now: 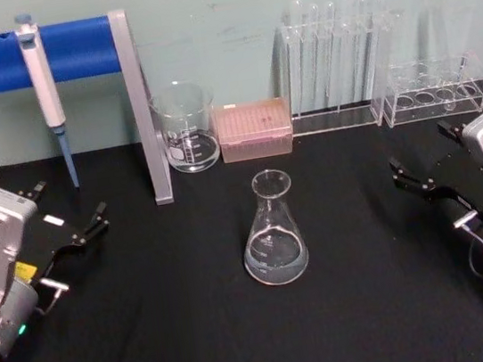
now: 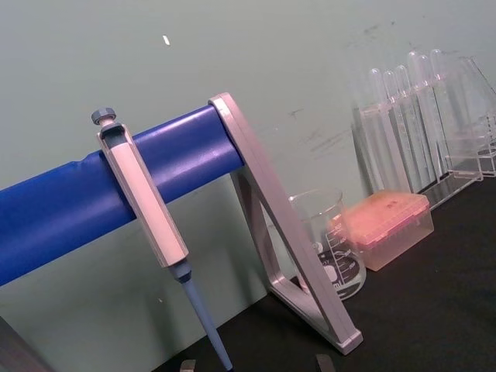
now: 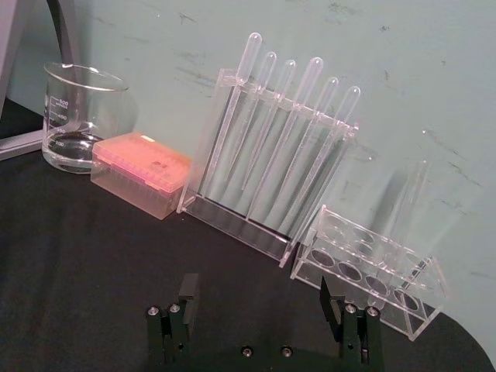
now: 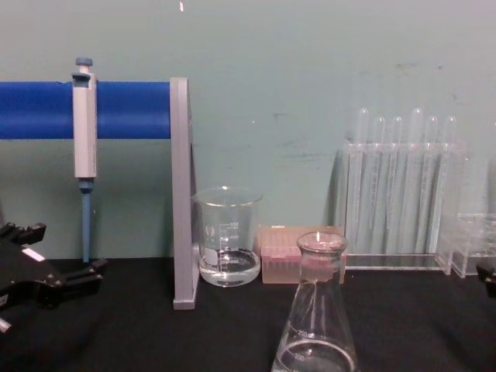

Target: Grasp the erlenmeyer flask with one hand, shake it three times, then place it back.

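The erlenmeyer flask [image 1: 273, 235] stands upright at the middle of the black table with a little clear liquid in its base; it also rises at the front of the chest view [image 4: 318, 325]. My left gripper [image 1: 71, 198], the hand with a small white label, rests open at the left, well apart from the flask and pointing towards the back wall. Its fingertips [image 2: 326, 361] show apart in the left wrist view. Open too, my right gripper [image 1: 417, 145] sits at the right, equally far from the flask, with nothing between its fingers [image 3: 186, 293].
A glass beaker [image 1: 186, 127] with some liquid and a pink tip box [image 1: 255, 129] stand behind the flask. A pipette [image 1: 44, 92] hangs on a blue-barred stand [image 1: 139, 105] at the back left. Two clear racks [image 1: 342, 63] [image 1: 434, 89] stand at the back right.
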`<state>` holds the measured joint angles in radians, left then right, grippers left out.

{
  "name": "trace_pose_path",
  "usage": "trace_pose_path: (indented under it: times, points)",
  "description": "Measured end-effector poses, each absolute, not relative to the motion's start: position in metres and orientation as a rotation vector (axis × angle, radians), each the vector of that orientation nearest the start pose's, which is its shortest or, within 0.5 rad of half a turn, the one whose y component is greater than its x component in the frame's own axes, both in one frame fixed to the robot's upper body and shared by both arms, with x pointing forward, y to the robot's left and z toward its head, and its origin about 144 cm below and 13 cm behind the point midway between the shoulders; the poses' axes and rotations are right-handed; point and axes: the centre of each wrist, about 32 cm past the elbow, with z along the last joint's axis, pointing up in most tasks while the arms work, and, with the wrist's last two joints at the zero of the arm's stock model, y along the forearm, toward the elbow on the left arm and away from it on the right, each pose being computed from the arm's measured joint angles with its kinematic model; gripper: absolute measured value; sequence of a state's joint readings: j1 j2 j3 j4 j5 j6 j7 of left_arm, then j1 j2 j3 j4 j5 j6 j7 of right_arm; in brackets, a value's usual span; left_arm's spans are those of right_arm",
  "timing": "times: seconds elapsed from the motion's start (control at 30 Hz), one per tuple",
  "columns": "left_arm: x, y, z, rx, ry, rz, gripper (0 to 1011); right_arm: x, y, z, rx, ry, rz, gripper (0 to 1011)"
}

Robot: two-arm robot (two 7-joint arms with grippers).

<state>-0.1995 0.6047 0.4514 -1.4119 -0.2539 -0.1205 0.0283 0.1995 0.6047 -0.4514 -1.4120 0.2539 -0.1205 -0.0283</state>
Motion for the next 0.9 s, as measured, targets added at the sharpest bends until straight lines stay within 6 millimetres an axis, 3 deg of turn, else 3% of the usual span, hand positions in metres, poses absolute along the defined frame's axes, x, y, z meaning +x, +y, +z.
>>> trace_pose_path:
  times: [0.9]
  points:
    - [0.4886, 0.3097, 1.1398, 0.304, -0.285, 1.248, 1001, 0.488, -0.3158, 1.1408, -0.287, -0.275, -1.218, 1000]
